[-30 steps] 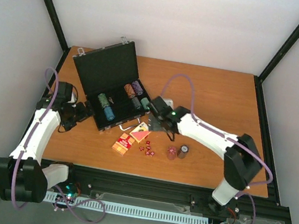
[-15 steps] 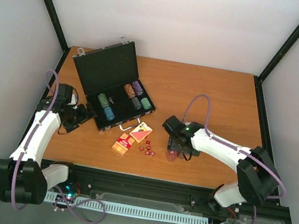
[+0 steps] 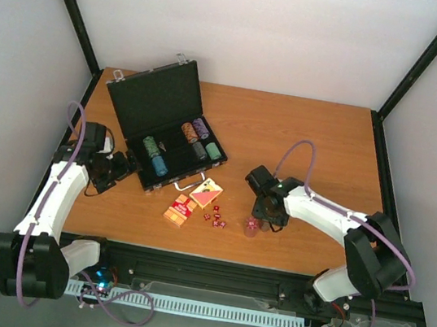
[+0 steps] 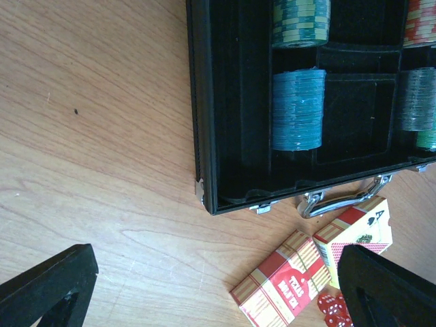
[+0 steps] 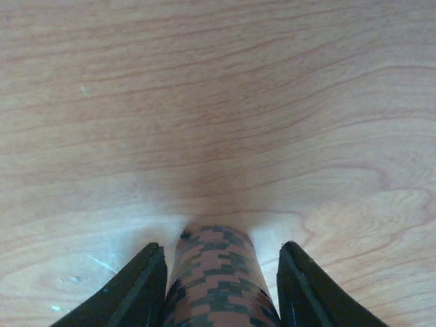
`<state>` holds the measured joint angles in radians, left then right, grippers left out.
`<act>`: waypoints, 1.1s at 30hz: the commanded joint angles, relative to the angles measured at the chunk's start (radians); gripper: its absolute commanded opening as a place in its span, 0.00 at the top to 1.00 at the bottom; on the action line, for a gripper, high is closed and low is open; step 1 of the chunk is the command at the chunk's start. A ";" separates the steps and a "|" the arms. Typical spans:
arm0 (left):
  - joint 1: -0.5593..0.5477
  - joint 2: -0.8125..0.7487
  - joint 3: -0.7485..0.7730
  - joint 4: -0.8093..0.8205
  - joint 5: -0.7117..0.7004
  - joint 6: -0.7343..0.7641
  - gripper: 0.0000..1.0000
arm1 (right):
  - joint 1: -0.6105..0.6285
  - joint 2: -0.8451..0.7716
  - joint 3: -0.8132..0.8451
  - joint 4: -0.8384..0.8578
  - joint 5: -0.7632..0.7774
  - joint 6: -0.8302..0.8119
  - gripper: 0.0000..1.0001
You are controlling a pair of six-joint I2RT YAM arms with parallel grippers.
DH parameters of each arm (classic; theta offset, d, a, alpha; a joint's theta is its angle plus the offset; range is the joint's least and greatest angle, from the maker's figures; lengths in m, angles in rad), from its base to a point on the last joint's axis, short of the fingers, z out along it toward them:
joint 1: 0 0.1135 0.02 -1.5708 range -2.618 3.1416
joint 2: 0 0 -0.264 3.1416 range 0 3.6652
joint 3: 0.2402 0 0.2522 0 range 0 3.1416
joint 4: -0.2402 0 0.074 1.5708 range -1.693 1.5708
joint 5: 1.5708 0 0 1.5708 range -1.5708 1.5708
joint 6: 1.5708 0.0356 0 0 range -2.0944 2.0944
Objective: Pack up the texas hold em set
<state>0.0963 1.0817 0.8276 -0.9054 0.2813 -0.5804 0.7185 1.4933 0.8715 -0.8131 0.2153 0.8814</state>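
The black briefcase (image 3: 152,103) lies open at the back left, with several chip stacks (image 3: 154,157) in its tray. In front of it lie two red card boxes (image 3: 179,210) and small dark-red dice (image 3: 214,219). My right gripper (image 3: 266,218) points down at the table right of the dice. In the right wrist view it (image 5: 221,262) is shut on a brown-and-black chip stack (image 5: 216,293) that stands on the wood. A reddish chip stack (image 3: 251,228) stands just left of it. My left gripper (image 4: 218,293) hangs open beside the case's left front corner (image 4: 201,191), holding nothing.
The case's silver handle (image 4: 340,201) sticks out toward the card boxes (image 4: 289,286). The dice (image 4: 332,308) lie close beside the card boxes. Black frame posts stand at the table's back corners, and a rail runs along its near edge.
My right arm swung back from the case to the two loose chip stacks, came down over the right one and closed its jaws around it. The left arm stayed still.
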 commanded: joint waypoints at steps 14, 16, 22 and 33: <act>0.008 0.014 0.085 -0.013 -0.020 -0.024 0.00 | 0.010 0.057 0.420 0.228 -0.074 -0.238 0.97; 0.008 0.000 0.116 -0.020 -0.026 -0.044 0.00 | 0.033 0.144 0.494 0.298 -0.128 -0.282 0.97; 0.007 0.009 0.266 -0.073 -0.078 -0.059 0.00 | 0.085 0.455 0.810 0.449 -0.325 -0.360 0.97; 0.008 0.049 0.471 -0.055 -0.113 -0.006 0.00 | 0.151 0.981 1.494 0.394 -0.478 -0.376 0.97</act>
<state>0.0963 1.1191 1.2457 -0.9497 0.1951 -0.6197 0.8402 2.3974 2.1612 -0.4576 -0.1928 0.5190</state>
